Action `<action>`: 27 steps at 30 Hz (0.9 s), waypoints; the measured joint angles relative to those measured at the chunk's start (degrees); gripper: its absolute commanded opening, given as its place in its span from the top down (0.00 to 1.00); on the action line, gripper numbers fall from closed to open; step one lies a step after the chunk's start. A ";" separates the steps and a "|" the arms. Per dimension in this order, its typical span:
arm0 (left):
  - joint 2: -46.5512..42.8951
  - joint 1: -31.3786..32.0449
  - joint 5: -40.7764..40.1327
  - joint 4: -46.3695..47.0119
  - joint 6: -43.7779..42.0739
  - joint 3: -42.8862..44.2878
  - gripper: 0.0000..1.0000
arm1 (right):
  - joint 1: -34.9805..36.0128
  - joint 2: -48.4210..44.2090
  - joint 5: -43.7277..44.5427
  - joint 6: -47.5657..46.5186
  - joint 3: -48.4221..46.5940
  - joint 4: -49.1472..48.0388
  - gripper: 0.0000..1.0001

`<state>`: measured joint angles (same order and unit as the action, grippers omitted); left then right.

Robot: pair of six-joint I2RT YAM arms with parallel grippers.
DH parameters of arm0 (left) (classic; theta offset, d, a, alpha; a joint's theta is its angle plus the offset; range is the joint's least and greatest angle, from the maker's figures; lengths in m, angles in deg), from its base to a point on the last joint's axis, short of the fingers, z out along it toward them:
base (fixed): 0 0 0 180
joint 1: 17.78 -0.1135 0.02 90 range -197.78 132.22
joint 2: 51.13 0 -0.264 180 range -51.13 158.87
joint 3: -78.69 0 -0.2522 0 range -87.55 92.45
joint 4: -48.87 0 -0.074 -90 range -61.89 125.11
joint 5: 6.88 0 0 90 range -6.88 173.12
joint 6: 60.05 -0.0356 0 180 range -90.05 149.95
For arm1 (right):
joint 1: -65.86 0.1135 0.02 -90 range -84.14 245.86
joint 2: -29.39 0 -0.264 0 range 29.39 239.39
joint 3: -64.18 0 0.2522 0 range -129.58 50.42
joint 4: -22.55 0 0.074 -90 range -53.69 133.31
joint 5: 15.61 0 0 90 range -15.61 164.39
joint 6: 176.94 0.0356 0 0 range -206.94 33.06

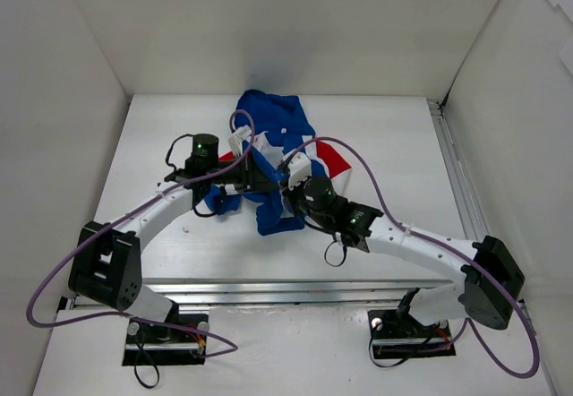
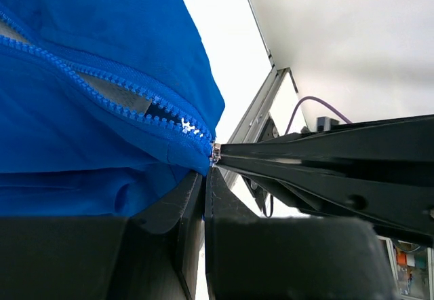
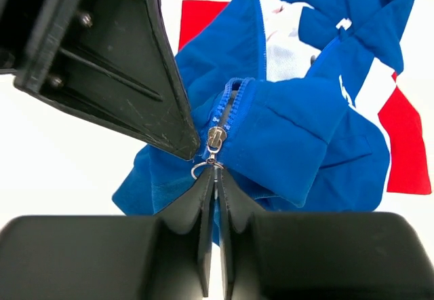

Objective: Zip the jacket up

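At the hem, left tool clenched on jacket, right tool clenched on pull ring unseen overhead

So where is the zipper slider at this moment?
Right wrist view, centre: the zipper slider sits at the bottom end of the jacket zipper, just above the right end effector and beside the left end effector tip.

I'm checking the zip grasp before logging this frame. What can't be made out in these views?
Top external: the left arm and right arm cover the grasp on the jacket; its zipper is too small there.
Left wrist: the zipper runs off the left edge; what the shut left claw pinches is hidden by its fingers.
Right wrist: the right claw hides how much of the zipper pull it grips.
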<state>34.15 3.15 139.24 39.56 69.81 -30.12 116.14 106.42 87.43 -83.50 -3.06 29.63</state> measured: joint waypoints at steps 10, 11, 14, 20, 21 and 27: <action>0.00 0.00 -0.02 0.79 1.40 -0.04 1.00 | 0.00 -3.56 0.00 1.99 0.00 1.11 0.57; 0.00 0.00 -0.02 0.94 1.55 -0.07 1.00 | 0.00 -3.54 0.00 2.16 0.00 1.25 0.57; 0.00 0.00 -0.02 1.53 2.27 -0.22 1.00 | 0.00 -3.48 0.00 2.80 0.00 1.70 0.56; -0.02 0.00 0.02 2.93 3.76 -0.98 1.00 | 0.00 -2.58 -0.02 3.56 0.00 2.14 0.56; -0.02 0.00 0.02 3.15 3.96 -0.98 1.00 | 0.00 -2.38 -0.04 3.63 0.00 2.14 0.56; -0.02 0.00 0.04 3.52 4.46 -0.98 1.00 | 0.00 -0.61 -0.24 4.07 -0.02 2.38 0.56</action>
<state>34.13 3.15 139.28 43.08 74.27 -31.11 116.14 105.81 87.19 -79.43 -3.08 32.02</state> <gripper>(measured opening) 0.009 0.447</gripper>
